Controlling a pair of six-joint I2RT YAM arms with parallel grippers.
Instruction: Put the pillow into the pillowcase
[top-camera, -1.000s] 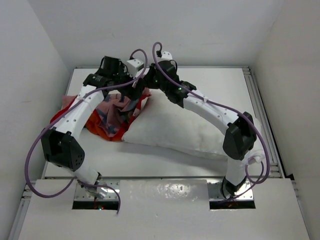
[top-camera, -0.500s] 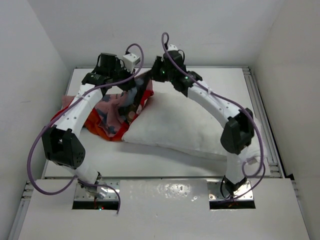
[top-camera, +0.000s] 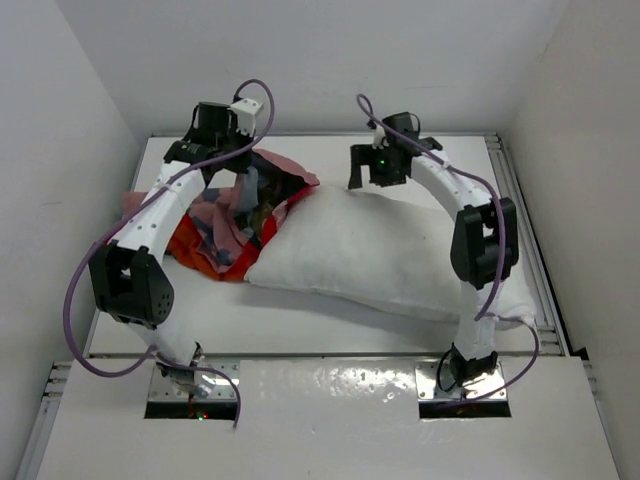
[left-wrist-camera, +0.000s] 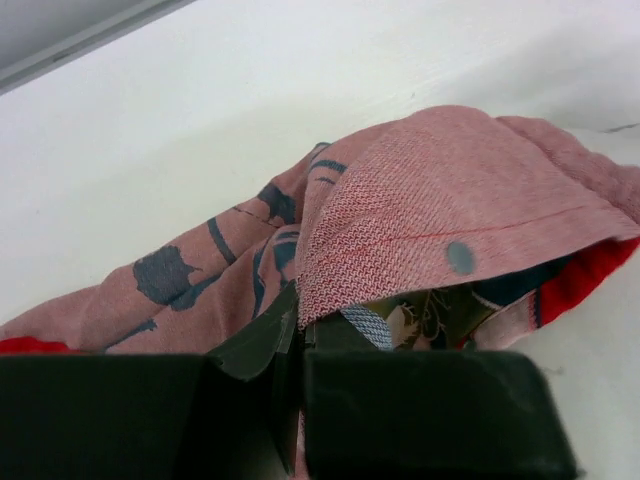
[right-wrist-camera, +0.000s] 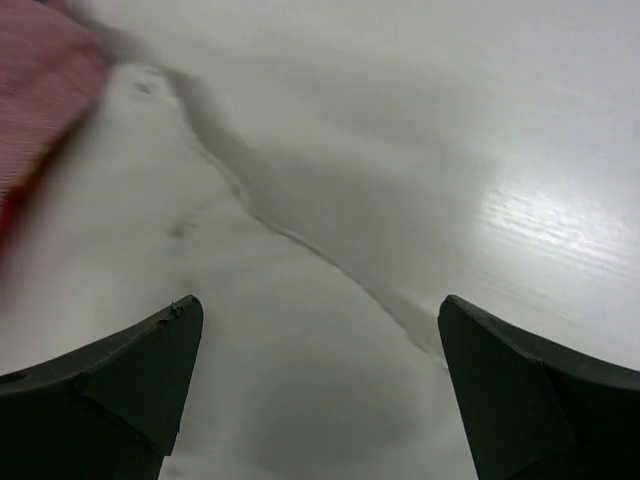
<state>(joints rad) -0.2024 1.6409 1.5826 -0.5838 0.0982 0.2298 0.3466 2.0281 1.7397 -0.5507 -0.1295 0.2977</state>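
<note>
Top external view: we see the pillow (top-camera: 380, 250) lying across the desk (top-camera: 300, 320), its long axis running from the far left toward the near right. Its left end points into the bunched pillowcase (top-camera: 225, 235) at the desk's left side, and most of it lies bare. The left pincer (top-camera: 238, 165) lifts a fold of the case's edge above that end, while the right pincer (top-camera: 372, 172) hangs over the pillow's far edge, holding nothing. Left wrist view: the left pincer (left-wrist-camera: 298, 345) is clamped together on the pillowcase (left-wrist-camera: 440, 210), pale pink reverse turned out, printed fabric showing under the raised flap. Right wrist view: the right pincer (right-wrist-camera: 320, 400) stands wide apart over the white pillow (right-wrist-camera: 200, 300), with a blur of pillowcase (right-wrist-camera: 40, 90) at upper left and glossy desk (right-wrist-camera: 520, 150) beyond. We judge the step in hand to be opening the case's mouth; whether any corner is inside yet we cannot tell. The next move, in our view, calls for the free pincer to take the pillow's end or the opposite hem, so the case can be drawn along the long axis.
</note>
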